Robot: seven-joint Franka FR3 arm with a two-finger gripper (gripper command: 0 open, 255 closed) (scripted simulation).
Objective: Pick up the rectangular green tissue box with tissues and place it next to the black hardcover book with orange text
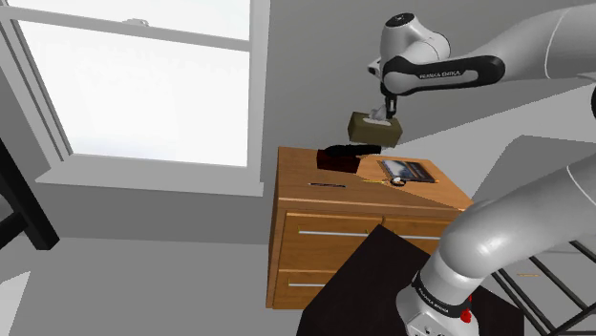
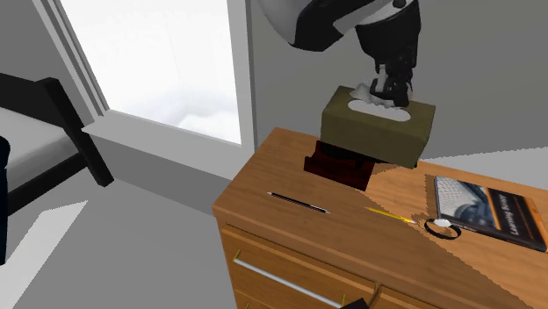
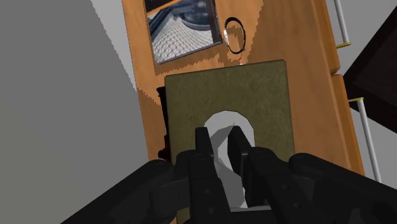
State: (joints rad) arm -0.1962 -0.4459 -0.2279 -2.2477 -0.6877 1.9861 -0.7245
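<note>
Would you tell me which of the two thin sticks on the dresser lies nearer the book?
The thin yellow stick, just short of the dark hardcover book; the thin black stick lies farther off.

**Wooden dresser top and what is laid on it**

A wooden dresser point(image 2: 351, 230) with drawers point(image 1: 325, 234) fitted in its front is seen. Directions are taken from the middle of its top in the second exterior view. A dark block point(image 2: 338, 167) is set at 11 o'clock, near the back edge. A thin black pen point(image 2: 299, 203) is laid at 9 o'clock. A yellow pencil point(image 2: 391, 214) is placed about the middle. A dark-covered book point(image 2: 487, 209) is laid flat at 3 o'clock, and a small ring point(image 2: 443, 228) is found at the book's 8 o'clock corner.
</note>
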